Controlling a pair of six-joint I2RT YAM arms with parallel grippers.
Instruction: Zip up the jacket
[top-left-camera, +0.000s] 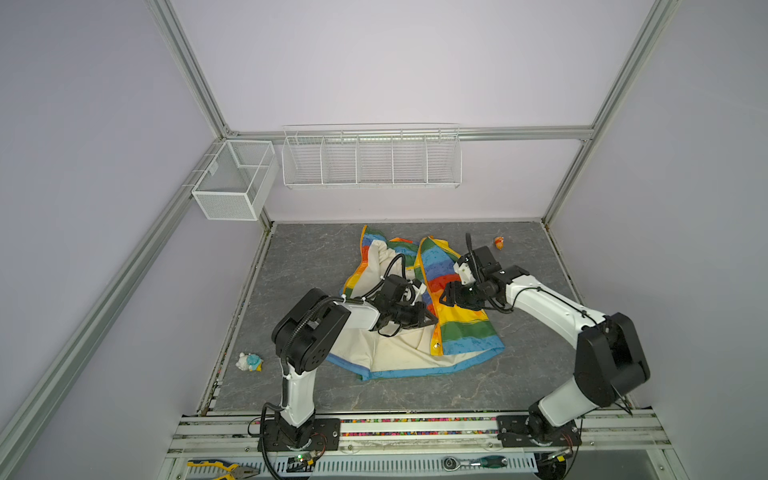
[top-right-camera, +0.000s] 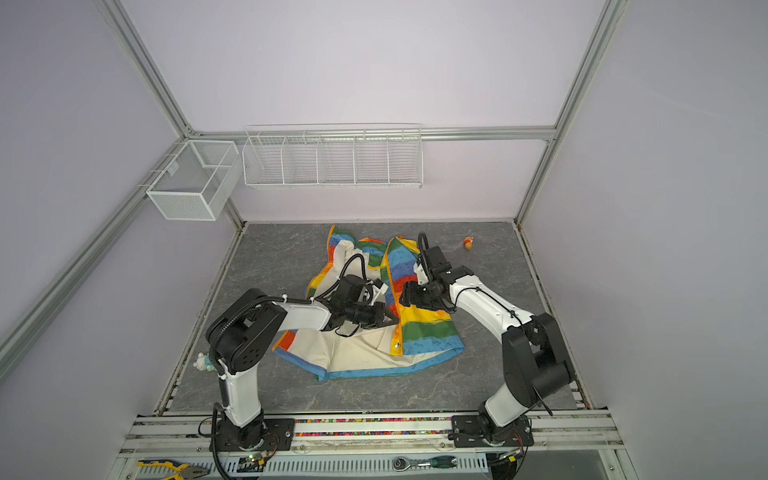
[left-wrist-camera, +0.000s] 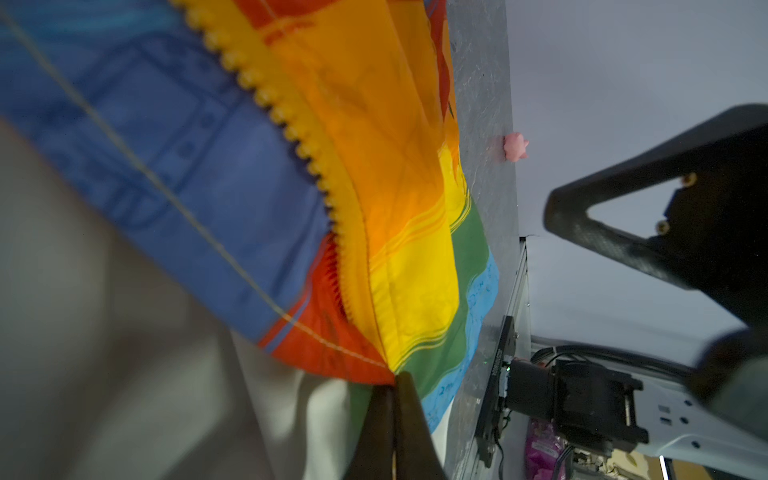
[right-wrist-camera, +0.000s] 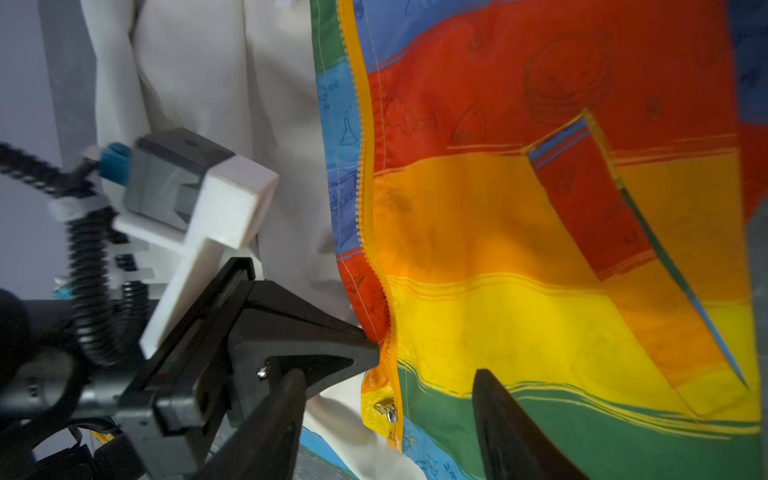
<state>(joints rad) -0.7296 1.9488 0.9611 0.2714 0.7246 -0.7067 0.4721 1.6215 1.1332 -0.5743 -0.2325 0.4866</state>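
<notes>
Pliers (top-left-camera: 231, 470) lie nearest, unused. Your left jaws clench the jacket (top-left-camera: 462, 329) by its zipper edge (right-wrist-camera: 360, 174), likely tensioning it; right jaws hang released, aimed at the slider (right-wrist-camera: 386, 409).

In both top views the left arm (top-left-camera: 361, 313) covers the middle of the jacket (top-left-camera: 465, 328), and where the left gripper (top-left-camera: 434, 321) meets the cloth cannot be made out there. In the left wrist view its fingers (left-wrist-camera: 409, 428) are cut off by the picture's edge, and the lining (left-wrist-camera: 104, 332) is a blur. In the right wrist view the right gripper (right-wrist-camera: 388, 372) has its fingers (right-wrist-camera: 511, 428) cut off likewise. The orange toy (top-left-camera: 498, 242) is too small to tell what it is; the white toy (top-right-camera: 202, 361) sits half hidden behind the arm. The pliers (top-right-camera: 178, 470) are cut off.
</notes>
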